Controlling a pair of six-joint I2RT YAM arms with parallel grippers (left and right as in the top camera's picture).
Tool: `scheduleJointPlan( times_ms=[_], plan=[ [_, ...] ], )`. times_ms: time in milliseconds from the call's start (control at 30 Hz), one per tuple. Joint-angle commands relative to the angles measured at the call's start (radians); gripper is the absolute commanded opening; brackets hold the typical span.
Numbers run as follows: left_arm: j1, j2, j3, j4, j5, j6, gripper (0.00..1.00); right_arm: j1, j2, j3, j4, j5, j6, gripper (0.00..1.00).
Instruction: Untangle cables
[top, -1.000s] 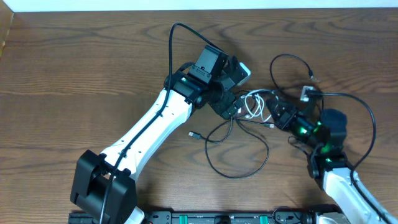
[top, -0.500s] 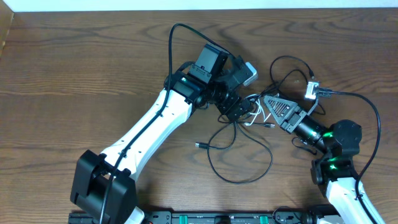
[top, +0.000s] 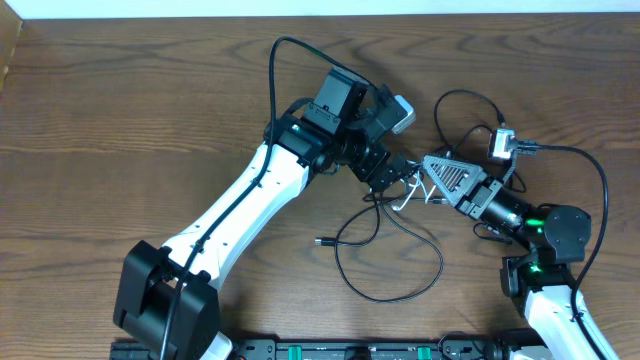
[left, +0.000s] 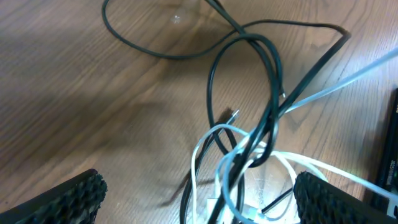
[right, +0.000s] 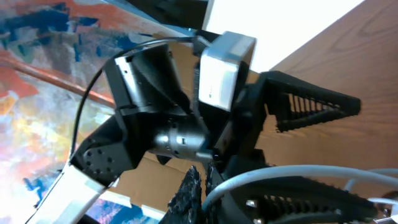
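Overhead: down on table (top: 120, 100). Left wrist: close above cables (left: 272, 93). Right wrist: faces left arm (right: 137, 81).

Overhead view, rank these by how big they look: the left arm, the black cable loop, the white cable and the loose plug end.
1. left arm
2. black cable loop
3. white cable, going by what shows
4. loose plug end

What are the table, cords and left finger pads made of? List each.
Table: wood or wood-look laminate, matte, visible grain.
Black cord: smooth plastic or rubber jacket, likely.
White cord: same, slight sheen.
Left pads: black, matte, ridged; perhaps rubber.
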Motion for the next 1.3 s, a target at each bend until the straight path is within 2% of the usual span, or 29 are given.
scheduleJointPlan(
  times_ms=[0,333,633,1100,1267],
  plan=[
    [0.004,0.013,0.010,-0.030,-0.040,-0.001,0.96,-0.008,-0.006,0.008,0.066,-0.013,0.066,0.01],
    [0.003,0.037,0.008,-0.082,-0.039,0.002,0.96,-0.040,-0.006,0.008,0.284,0.037,0.284,0.01],
    [0.004,0.090,0.007,-0.081,-0.044,0.013,0.96,-0.064,-0.006,0.008,0.323,0.043,0.319,0.01],
    [0.005,0.129,0.007,-0.082,-0.497,0.013,0.96,-0.142,-0.006,0.008,0.346,0.043,0.402,0.01],
    [0.015,0.162,0.007,-0.087,-0.557,0.010,0.97,-0.187,-0.006,0.008,0.393,0.043,0.449,0.01]
  ],
)
